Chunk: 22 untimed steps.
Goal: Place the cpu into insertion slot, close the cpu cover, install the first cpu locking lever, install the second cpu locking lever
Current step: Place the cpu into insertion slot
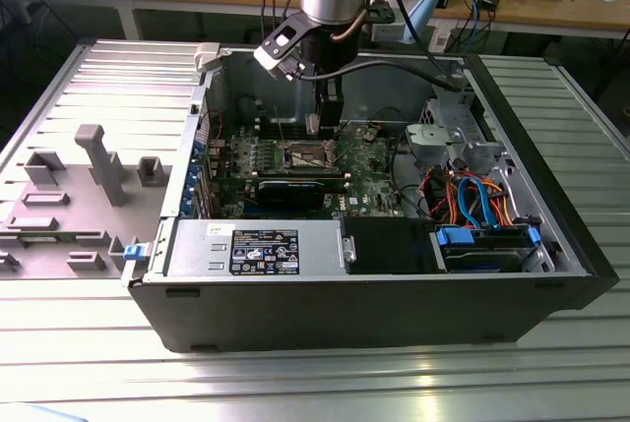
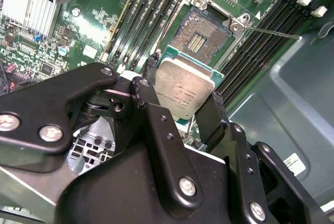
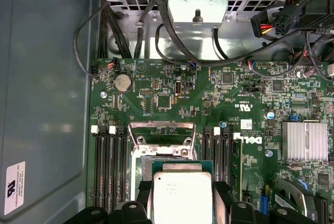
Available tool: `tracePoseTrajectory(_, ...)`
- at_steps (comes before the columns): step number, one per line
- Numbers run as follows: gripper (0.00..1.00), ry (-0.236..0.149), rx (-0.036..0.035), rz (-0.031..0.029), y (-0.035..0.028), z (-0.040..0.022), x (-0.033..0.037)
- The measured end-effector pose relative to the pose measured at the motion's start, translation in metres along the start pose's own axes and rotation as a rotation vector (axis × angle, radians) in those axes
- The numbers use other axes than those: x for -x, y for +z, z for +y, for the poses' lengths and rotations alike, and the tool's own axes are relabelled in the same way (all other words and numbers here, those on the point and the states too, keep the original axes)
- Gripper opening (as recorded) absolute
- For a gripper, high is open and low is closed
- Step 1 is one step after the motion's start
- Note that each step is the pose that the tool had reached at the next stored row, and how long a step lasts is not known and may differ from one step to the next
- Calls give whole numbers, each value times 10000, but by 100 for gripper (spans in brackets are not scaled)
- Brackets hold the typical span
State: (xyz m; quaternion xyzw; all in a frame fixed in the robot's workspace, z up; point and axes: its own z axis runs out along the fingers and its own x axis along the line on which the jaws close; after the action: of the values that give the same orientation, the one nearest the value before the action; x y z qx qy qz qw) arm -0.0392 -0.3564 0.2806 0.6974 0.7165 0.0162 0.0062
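One open case [image 1: 374, 304] on the tabletop [image 1: 295, 388]. Claw [image 2: 182, 94] clenched on the one cpu [image 2: 183, 89], held just above the single slot [image 2: 201, 36], not yet seated. One cover [image 3: 162, 125] stands open. One lever [image 2: 271, 32] seen, unlatched; a second cannot be made out. Judgement: all four steps left, the first in hand.

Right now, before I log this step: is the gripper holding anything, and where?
The gripper holds the cpu by two opposite edges.
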Motion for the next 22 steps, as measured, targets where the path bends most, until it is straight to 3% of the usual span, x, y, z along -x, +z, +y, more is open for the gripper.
tracePoseTrajectory(22, 55, 1, 0, -1, 47, -10, 0)
